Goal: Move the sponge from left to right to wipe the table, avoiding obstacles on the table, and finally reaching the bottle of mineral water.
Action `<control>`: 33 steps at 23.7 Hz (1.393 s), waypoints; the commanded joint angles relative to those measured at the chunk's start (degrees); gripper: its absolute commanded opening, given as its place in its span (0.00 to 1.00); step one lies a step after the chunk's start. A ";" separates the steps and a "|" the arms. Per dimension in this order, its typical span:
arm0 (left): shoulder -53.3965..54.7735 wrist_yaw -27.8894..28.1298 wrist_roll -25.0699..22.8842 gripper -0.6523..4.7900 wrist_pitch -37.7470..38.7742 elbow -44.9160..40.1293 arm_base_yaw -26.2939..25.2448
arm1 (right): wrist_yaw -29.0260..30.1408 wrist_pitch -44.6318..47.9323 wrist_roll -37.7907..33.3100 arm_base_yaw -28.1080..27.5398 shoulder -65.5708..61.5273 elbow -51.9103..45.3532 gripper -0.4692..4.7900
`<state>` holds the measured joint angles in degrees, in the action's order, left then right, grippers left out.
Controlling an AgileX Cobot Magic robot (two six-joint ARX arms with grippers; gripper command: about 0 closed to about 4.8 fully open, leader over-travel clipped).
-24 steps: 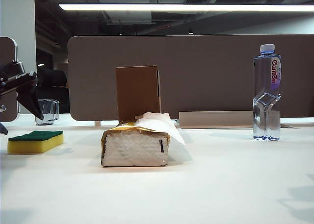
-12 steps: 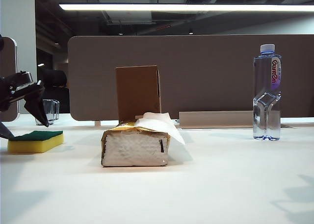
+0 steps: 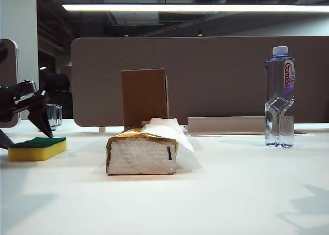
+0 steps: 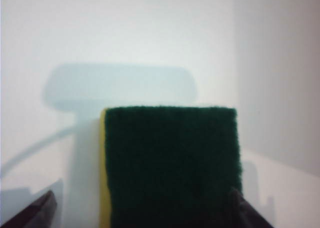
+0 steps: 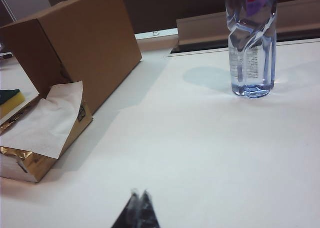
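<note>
Sponge (image 3: 37,148): lies flat at the far left of the worktop (image 3: 221,188), green scouring side up, yellow foam beneath
Left hand (image 3: 21,134): spread wide just above the sponge, one finger on each side of it, holding nothing
Tissue pack (image 3: 142,151): gold-edged, middle of the worktop, one white sheet sticking out
Cardboard box (image 3: 144,97): upright, close behind the tissue pack
Water bottle (image 3: 279,97): upright at the far right, well apart from the sponge
Right hand (image 5: 137,210): fingers pressed together, empty, above bare worktop, bottle and box ahead of it
Glass mug (image 3: 51,116): behind the left hand
</note>
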<state>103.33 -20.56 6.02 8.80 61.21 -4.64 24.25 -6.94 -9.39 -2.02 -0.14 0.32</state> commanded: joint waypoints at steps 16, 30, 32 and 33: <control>2.91 1.27 -0.24 0.61 2.69 0.22 1.38 | -1.62 1.16 -0.02 -0.02 0.02 1.66 0.09; 2.91 1.33 -1.64 0.11 2.93 0.22 1.40 | -1.55 1.01 -0.07 0.02 0.02 4.33 0.09; 2.91 1.29 -2.14 0.11 3.30 0.22 1.40 | -1.16 0.96 -0.17 0.02 0.02 4.96 0.09; 2.91 1.27 -3.15 0.11 3.72 0.22 1.40 | -1.16 0.98 -0.76 0.04 0.02 5.27 0.09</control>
<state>105.73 -20.40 4.82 8.88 61.78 -3.31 22.74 -6.76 -9.39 -2.02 -0.12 4.84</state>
